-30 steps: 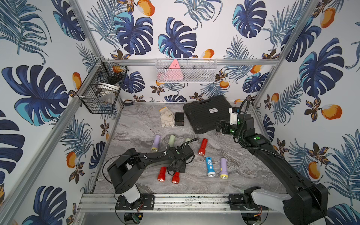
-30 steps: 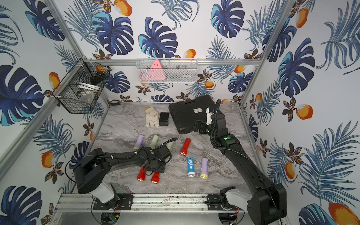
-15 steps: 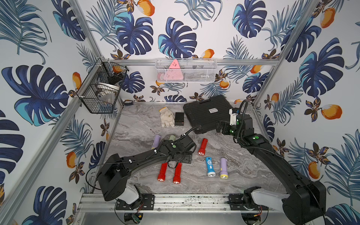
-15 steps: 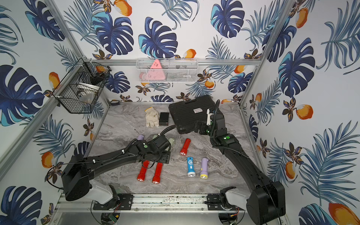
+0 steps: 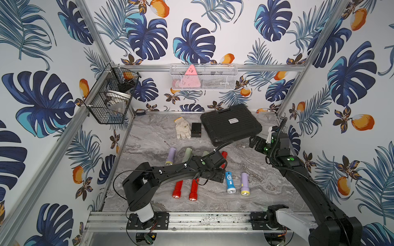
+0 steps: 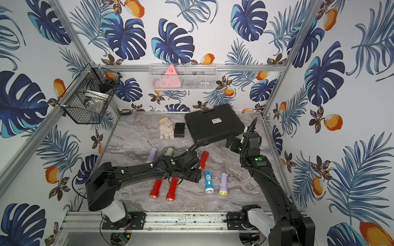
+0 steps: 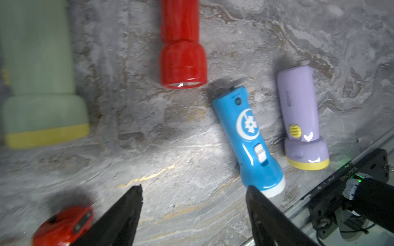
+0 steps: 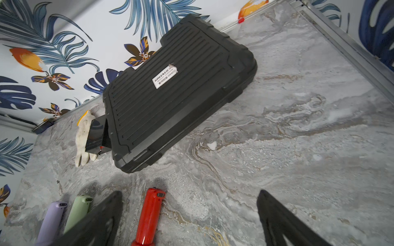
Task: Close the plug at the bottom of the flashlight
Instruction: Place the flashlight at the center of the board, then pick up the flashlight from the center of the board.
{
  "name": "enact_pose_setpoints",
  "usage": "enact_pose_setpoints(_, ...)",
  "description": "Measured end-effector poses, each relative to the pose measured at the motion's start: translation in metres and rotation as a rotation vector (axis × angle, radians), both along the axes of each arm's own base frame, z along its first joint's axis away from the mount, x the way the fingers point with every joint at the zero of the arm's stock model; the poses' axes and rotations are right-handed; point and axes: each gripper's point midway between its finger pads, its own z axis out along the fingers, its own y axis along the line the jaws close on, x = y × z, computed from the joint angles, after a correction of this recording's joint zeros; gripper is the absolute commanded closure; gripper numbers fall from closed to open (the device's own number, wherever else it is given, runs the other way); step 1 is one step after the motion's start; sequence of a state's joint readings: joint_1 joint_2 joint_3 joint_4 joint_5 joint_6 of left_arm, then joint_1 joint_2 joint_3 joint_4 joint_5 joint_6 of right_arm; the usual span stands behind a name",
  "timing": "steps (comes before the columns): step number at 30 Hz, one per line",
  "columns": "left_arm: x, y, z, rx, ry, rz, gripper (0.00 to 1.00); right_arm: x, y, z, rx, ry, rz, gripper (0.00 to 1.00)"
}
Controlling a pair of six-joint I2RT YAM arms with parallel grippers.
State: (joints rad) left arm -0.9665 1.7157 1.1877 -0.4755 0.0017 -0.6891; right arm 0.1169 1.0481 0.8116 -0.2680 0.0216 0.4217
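Note:
Several flashlights lie on the marble table. A blue flashlight shows a small pale tab at its tail end. Beside it lies a purple flashlight. My left gripper hovers open over bare table, with one fingertip just short of the blue flashlight's lens end. It holds nothing. Two red flashlights lie under the left arm. My right gripper stands open and empty at the back right, to the right of another red flashlight.
A black ribbed case lies at the back, with a white glove and a small black box to its left. Purple and green flashlights lie behind the left arm. Wire baskets hang on the walls.
My left arm has swung right, from above the two red flashlights toward the blue one, and its jaws have opened wider. The right arm has moved right and lower.

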Motion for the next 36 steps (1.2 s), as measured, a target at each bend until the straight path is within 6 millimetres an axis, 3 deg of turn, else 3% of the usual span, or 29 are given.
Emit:
enact_pose_setpoints(7,-0.004,-0.037,-0.001,-0.015,-0.009,-0.064,0.18,-0.005,-0.009,-0.005,0.011,0.007,-0.024,0.00)
enact_pose_setpoints(14,-0.008,-0.050,-0.028,0.036,0.050,-0.079,0.20,-0.007,-0.006,-0.002,0.029,-0.003,-0.006,0.00)
enact_pose_setpoints(19,-0.003,-0.068,-0.037,0.053,0.061,-0.093,0.21,-0.008,-0.004,-0.002,0.036,-0.006,0.007,0.00)
enact_pose_setpoints(30,-0.005,-0.063,-0.061,0.133,0.093,-0.097,0.29,-0.011,-0.004,0.002,0.038,-0.022,0.009,0.00)
enact_pose_setpoints(36,-0.002,-0.069,-0.065,0.146,0.075,-0.117,0.45,-0.010,-0.004,0.002,0.038,-0.022,0.009,0.00)
